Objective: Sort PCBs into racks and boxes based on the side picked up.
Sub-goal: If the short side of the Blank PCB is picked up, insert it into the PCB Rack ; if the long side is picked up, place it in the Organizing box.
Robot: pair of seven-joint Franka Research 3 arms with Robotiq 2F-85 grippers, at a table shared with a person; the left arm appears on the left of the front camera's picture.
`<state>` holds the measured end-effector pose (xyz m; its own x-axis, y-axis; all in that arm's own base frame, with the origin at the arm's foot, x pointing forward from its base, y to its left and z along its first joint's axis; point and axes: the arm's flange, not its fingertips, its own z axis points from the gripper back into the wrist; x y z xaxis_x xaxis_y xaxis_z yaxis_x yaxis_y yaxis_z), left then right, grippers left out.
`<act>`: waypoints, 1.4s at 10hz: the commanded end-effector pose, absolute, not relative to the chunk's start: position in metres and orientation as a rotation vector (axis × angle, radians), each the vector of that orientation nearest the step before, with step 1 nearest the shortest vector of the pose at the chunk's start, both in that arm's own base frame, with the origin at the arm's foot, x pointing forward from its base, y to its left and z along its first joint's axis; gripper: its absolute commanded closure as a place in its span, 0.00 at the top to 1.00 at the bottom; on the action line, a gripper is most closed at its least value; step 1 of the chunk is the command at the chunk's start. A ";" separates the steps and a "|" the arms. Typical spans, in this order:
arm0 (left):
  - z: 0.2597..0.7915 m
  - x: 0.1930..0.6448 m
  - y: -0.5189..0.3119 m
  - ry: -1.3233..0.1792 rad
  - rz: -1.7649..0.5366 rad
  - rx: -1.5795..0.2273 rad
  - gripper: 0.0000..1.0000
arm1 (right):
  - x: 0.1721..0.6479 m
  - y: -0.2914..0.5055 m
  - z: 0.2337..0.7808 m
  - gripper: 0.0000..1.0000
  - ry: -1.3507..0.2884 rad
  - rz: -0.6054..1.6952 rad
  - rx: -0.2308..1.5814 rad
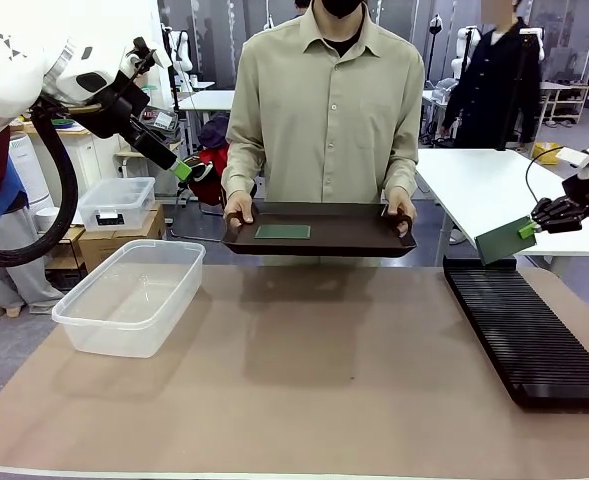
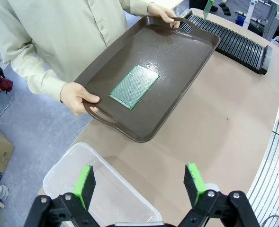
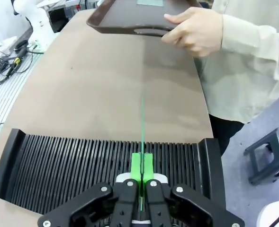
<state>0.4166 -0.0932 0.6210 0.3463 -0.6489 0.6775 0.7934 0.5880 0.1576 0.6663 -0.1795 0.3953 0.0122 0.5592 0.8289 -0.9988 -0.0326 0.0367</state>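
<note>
The right gripper is closing tightly on one PCB, which is standing on its edge and pointing straight out ahead of the gripper. The black slotted rack is lying directly below this gripper, and I cannot tell if the board is touching it. The left gripper is keeping its jaws wide apart with nothing between them. Just below it the clear plastic tub is sitting on the table. Farther ahead of it a person is holding a dark brown tray by its handles, one hand on the nearer handle. The second PCB is lying flat on the tray floor, well apart from both grippers.
</note>
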 end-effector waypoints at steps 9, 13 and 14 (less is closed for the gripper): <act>0.619 0.416 -0.092 -0.769 -0.940 -0.217 1.00 | 0.691 -0.184 0.352 0.02 -0.610 1.509 0.941; 0.619 0.416 -0.092 -0.769 -0.940 -0.217 1.00 | 0.697 -0.177 0.342 0.02 -0.611 1.529 0.899; 0.619 0.416 -0.092 -0.769 -0.940 -0.217 1.00 | 0.699 -0.176 0.340 0.02 -0.619 1.534 0.881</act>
